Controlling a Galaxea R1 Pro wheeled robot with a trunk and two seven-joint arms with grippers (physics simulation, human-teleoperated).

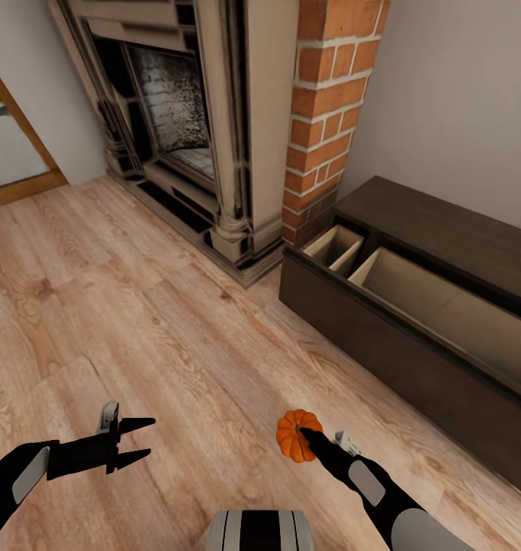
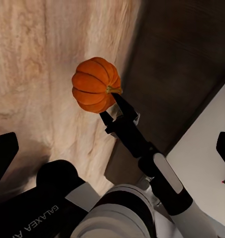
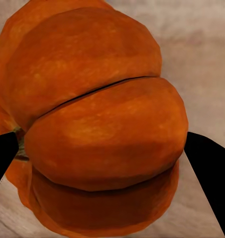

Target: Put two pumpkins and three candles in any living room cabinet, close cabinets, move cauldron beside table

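At the far left of the head view a wood-framed doorway [image 1: 15, 164] opens beside the pale wall, and the light plank floor [image 1: 138, 321] runs across the room from it. Low on that side the left gripper [image 1: 141, 439] hangs above the floor with its two dark fingers spread and nothing between them. Further along stands the stone fireplace [image 1: 183, 130] with its dark firebox, and just beside it a red brick column [image 1: 329, 107] rising against the wall. Near the bottom centre, the right gripper [image 1: 300, 438] is clamped on a small ribbed orange pumpkin [image 1: 297, 434], held clear of the floor; in the left wrist view the pumpkin [image 2: 96, 84] sits at the tips of the right gripper [image 2: 111, 104], and in the right wrist view the pumpkin [image 3: 92, 124] lies close between the two dark fingertips [image 3: 209, 168]. To the right, against the wall, the long, low, dark brown cabinet [image 1: 382, 337] stands with its drawers pulled out, their pale wood interiors exposed. The pumpkin is near the cabinet's front, not over the drawers.
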